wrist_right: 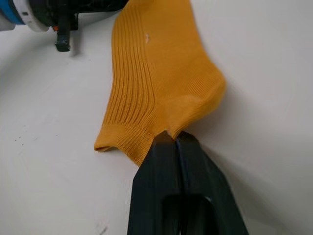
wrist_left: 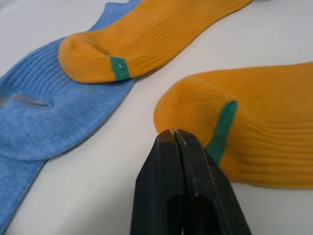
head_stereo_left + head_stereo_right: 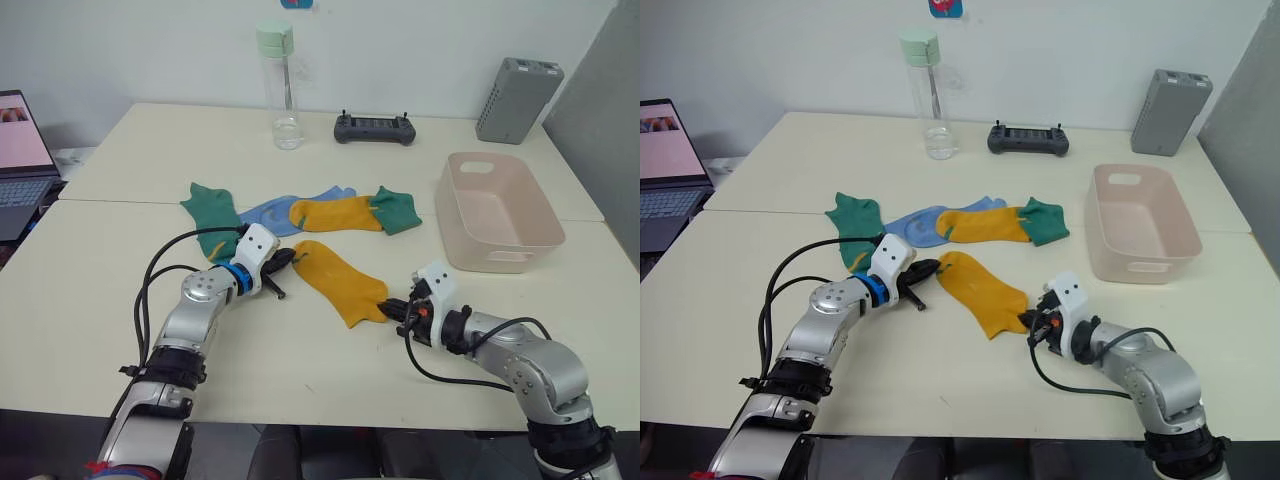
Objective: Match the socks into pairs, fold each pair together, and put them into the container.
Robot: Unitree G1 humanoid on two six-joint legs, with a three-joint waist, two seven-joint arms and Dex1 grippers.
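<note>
Across the pale table (image 3: pixel 100 300) the near yellow sock (image 3: pixel 340 280) runs diagonally between both arms. Right gripper (image 3: pixel 398 308) pinches its cuff end, fingers closed on fabric; left gripper (image 3: pixel 284 262), closed and empty, touches its toe.

Mustard-yellow socks (image 3: pixel 342 281) with green toe stripes, light blue sock (image 3: pixel 268 213), dark green socks (image 3: pixel 212 212), pale pink container (image 3: pixel 500 213).

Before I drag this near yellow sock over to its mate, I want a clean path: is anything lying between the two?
Nothing visible: bare table separates the near mustard-yellow ribbed sock from the far yellow sock, whose toe overlaps a light blue sock.
</note>
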